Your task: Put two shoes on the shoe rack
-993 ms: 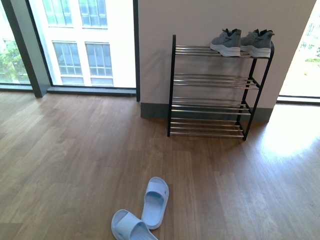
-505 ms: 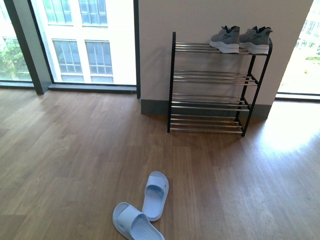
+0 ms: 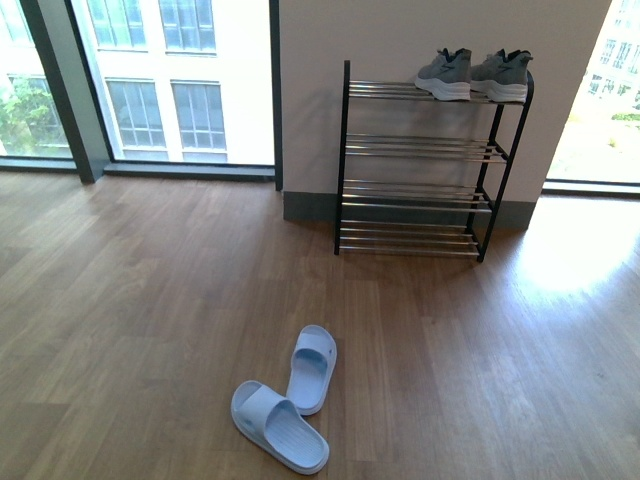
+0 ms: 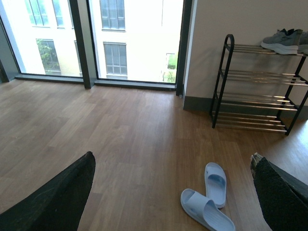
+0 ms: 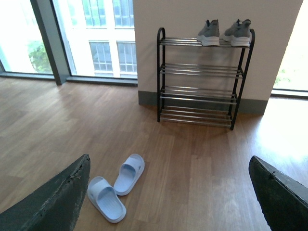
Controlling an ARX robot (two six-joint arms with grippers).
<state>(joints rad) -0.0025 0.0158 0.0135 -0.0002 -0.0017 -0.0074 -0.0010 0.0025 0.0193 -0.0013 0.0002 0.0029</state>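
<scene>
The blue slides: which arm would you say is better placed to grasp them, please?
Probably left: in the front view the slides lie slightly left of centre. The left gripper and right gripper are open.

The left hand's (image 4: 172,161) dark fingers (image 4: 57,197) are standing wide apart, gripping nothing. Beyond them, two pale blue slides (image 4: 208,202) are lying just beside each other on the wood floor (image 4: 120,134). The rack (image 4: 257,75) is standing against the wall, with grey sneakers (image 4: 283,41) sitting on its top tier.

- Left gripper (image 4: 172,155): its two dark fingers (image 4: 57,202) stand spread wide apart, nothing between them.
- Right gripper (image 5: 169,158): fingers (image 5: 53,202) likewise spread wide, nothing held.
</scene>
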